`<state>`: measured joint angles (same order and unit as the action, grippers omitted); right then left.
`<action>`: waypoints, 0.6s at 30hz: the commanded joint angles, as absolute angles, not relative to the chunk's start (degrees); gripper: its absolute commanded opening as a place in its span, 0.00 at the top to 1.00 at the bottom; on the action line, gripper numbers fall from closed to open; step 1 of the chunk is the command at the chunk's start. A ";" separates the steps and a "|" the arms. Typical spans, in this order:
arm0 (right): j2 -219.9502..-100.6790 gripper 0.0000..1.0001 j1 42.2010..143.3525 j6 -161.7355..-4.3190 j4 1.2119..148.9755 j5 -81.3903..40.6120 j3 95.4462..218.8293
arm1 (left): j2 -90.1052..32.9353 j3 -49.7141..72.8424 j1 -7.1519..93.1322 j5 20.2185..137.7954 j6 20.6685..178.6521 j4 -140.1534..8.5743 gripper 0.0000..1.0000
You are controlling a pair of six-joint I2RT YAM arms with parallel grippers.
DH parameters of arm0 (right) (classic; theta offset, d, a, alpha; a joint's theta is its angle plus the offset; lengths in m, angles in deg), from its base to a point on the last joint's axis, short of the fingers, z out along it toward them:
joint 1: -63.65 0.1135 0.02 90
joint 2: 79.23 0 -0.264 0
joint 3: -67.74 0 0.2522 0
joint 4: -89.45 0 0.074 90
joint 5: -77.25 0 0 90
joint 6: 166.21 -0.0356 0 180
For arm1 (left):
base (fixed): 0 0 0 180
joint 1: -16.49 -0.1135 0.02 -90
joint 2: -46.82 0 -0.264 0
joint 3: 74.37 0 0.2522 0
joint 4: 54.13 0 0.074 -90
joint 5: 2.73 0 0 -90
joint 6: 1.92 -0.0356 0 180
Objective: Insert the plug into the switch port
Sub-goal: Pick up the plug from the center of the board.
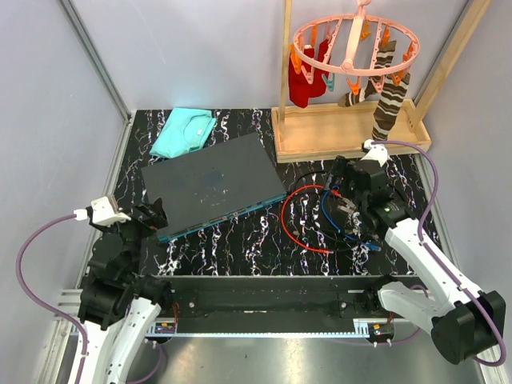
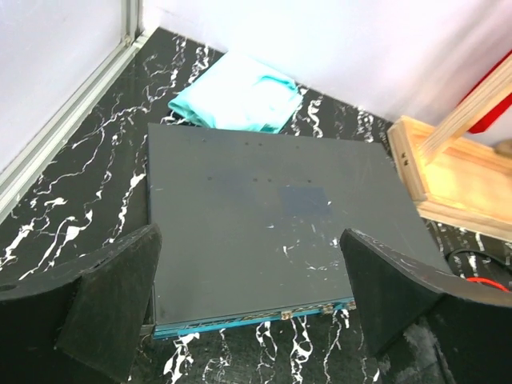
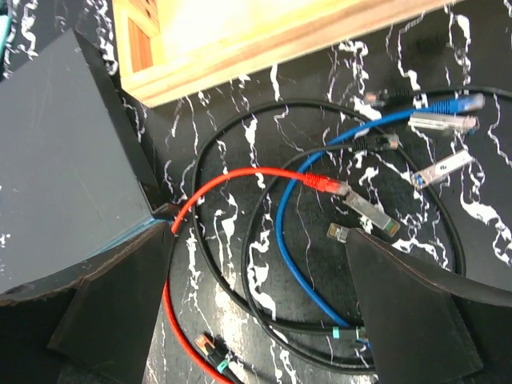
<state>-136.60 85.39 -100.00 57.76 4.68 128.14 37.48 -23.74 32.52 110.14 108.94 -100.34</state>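
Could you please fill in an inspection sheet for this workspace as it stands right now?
Surface: black marbled table; no spills seen.
Job's things: switch lies flat with its teal port edge toward the arms; red cable lies loose beside it, both plugs free.
Clutter: folded teal cloth behind the switch; wooden tray under a pink sock hanger; silver modules among the cables.
Grippers: left gripper open and empty above the switch; right gripper open and empty above the cables.
Cables: red cable, blue cable and black cables tangled right of the switch; none seen in a port.
Surroundings: grey walls.
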 commanded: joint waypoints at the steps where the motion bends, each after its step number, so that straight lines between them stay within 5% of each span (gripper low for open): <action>1: -137.85 0.00 85.62 -102.40 55.48 6.41 129.14 | 39.79 -23.60 33.63 109.33 109.08 -99.62 0.01; 18: -157.63 0.00 80.97 -103.55 42.20 -0.80 138.02 | 41.99 -25.36 36.97 104.06 113.22 -102.26 0.01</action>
